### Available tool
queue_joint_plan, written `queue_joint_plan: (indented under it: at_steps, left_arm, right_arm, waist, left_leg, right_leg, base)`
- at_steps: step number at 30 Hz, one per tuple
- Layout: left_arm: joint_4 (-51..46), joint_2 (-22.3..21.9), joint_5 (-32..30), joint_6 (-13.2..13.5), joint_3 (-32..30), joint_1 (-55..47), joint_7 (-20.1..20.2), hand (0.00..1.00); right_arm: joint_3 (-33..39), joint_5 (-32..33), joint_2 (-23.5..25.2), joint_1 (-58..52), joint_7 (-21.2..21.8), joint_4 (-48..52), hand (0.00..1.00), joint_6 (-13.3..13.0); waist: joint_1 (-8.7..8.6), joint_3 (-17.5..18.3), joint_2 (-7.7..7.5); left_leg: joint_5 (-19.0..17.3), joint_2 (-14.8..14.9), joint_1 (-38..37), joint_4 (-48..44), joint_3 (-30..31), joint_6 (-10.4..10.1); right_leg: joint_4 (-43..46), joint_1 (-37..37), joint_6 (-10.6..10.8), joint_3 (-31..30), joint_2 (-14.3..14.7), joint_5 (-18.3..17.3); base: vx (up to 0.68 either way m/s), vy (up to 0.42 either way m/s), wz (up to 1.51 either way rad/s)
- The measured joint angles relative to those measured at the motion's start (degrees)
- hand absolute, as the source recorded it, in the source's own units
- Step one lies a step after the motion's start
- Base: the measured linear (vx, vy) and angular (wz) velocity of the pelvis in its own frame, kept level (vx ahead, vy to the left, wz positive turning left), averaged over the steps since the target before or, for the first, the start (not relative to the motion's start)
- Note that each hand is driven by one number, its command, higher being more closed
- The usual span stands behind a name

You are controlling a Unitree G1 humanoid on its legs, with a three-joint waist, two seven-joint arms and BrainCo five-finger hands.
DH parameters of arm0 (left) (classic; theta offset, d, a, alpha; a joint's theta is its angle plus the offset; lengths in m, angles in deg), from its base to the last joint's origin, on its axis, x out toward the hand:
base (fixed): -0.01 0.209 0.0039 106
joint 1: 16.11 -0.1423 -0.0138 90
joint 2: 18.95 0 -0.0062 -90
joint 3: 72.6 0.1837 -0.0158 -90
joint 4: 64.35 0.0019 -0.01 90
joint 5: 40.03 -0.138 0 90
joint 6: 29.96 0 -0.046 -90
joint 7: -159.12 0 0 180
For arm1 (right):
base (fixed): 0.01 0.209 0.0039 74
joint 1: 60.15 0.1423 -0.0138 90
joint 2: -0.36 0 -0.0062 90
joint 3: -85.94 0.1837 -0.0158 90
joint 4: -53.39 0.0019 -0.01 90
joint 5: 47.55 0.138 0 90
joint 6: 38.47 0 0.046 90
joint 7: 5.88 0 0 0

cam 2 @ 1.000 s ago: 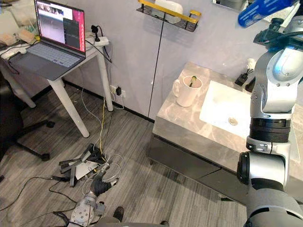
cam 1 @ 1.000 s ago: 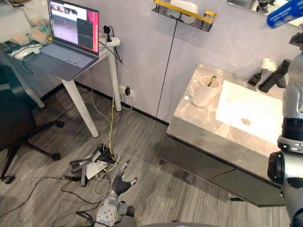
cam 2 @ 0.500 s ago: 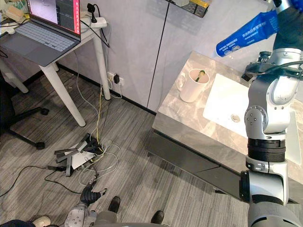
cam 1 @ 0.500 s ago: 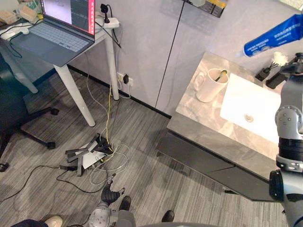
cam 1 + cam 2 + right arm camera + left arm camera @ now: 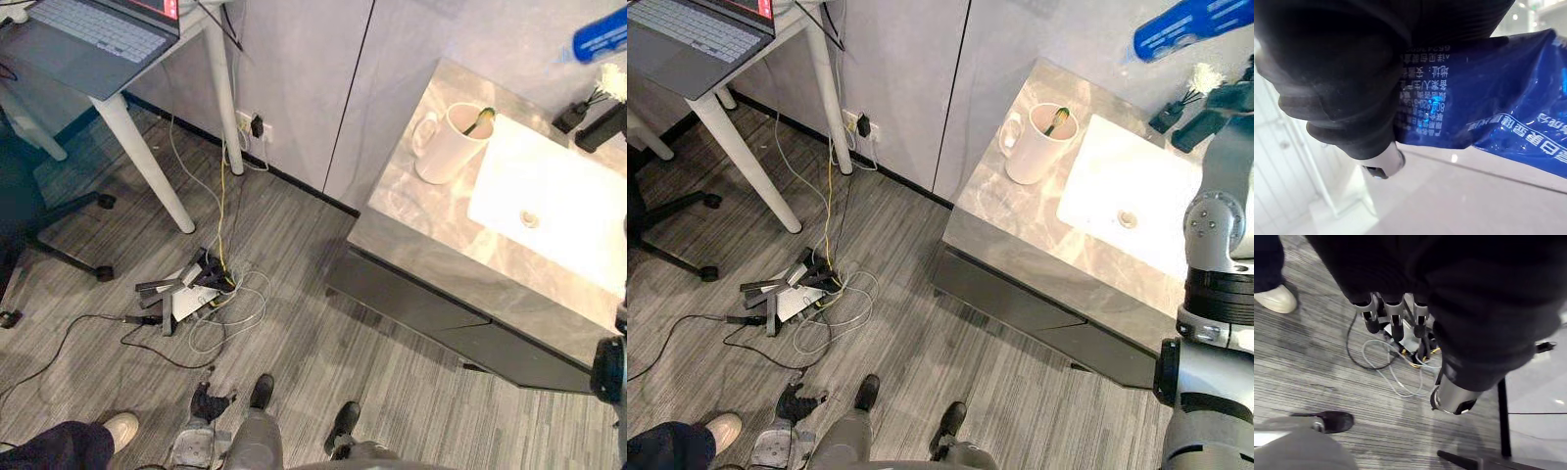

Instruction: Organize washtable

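The robot's right hand (image 5: 1347,93) is closed round a blue tube (image 5: 1195,20), apparently toothpaste, which juts out past its thumb. The tube is carried high, at 1 o'clock in the head view, above the far side of the white basin (image 5: 1136,191). It is being lowered, probably to be set down by the white mug (image 5: 1031,152) holding a toothbrush (image 5: 1056,119), at the basin's 10 o'clock. The left hand (image 5: 789,401) hangs idle near the floor, fingers relaxed and unclenched.
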State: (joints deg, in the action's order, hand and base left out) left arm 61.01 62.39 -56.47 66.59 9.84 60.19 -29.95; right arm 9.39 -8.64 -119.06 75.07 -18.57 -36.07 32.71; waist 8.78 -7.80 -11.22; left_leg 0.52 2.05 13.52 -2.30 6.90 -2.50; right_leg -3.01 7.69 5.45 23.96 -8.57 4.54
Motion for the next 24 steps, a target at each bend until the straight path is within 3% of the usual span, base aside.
queue_joint_plan:
  at_steps: [17,24]
  left_arm:
    - [-1.58,-0.51,1.15,0.09,1.05,0.25,-1.04,0.0]
    - [-1.55,-0.51,2.28,0.32,1.15,0.25,-1.02,0.0]
  right_arm:
    - [-0.32,-0.14,0.01,-0.77,0.12,0.53,1.0,0.68]
    - [-1.34,-0.29,0.0,-0.76,0.15,-0.31,1.0,1.39]
  waist:
    - [0.26,-1.69,2.34]
    - [0.18,-2.35,2.43]
  left_leg:
    - [-0.11,0.0,4.4,-2.37,0.75,-0.17]
    - [0.12,0.08,6.29,-2.69,0.86,-0.43]
  right_leg:
    - [0.04,2.76,-0.35,1.22,0.25,0.27]
    - [0.04,4.62,-0.57,1.03,0.35,0.59]
  base:
    - [0.0,0.003,0.04]
    - [-0.02,0.003,-0.02]
